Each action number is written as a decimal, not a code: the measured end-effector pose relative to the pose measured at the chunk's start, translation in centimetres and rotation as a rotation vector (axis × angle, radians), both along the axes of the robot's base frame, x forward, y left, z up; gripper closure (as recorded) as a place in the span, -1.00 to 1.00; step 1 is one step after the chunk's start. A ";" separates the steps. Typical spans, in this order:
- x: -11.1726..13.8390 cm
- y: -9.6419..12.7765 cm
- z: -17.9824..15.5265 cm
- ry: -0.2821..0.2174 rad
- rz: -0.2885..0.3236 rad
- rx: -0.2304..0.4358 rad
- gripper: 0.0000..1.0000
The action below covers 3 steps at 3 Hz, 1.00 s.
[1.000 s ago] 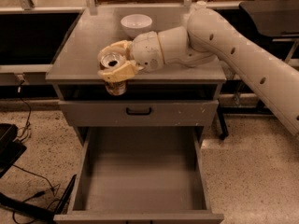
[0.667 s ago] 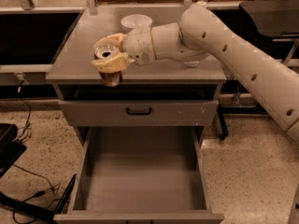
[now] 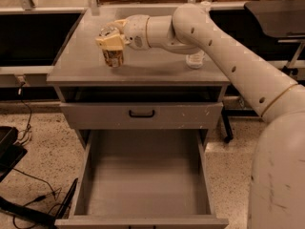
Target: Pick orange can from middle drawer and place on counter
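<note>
Nearest the camera: wide, deep grey metal middle drawer [image 3: 143, 175], pulled fully out, flat floor and straight side walls in view. The white, rounded robot arm [image 3: 267, 128] fills the right edge of the view and reaches up and left across the cabinet. Black cables [image 3: 28, 202] lie on the speckled floor off the drawer's left side.

Above the open drawer: a narrower grey drawer front with a black handle [image 3: 141, 113], shut flush.

Above that: the flat matte-grey counter [image 3: 81, 63] on top of the cabinet. The cream-coloured two-finger gripper [image 3: 110, 41] is over the counter's left half, nearer its front edge than its back edge. Its jaws are clamped on the upper part of the small orange-brown can [image 3: 113, 58], which is upright. The can's base is at or just above the counter surface; contact cannot be determined. The can is outside the drawer, a little back from the counter's front edge.

About level with the can, toward the counter's right edge: a clear plastic bottle with a white label [image 3: 195, 59], partly hidden behind the arm, well apart from the can.
</note>
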State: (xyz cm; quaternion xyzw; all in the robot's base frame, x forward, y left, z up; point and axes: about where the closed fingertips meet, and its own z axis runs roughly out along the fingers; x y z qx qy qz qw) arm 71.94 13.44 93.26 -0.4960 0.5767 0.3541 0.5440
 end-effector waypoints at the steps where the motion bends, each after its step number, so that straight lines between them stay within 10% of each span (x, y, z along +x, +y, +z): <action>1: 3.8 0.4 -2.7 0.080 -0.061 0.041 1.00; 3: 4.7 0.8 -2.8 0.116 -0.065 0.052 0.15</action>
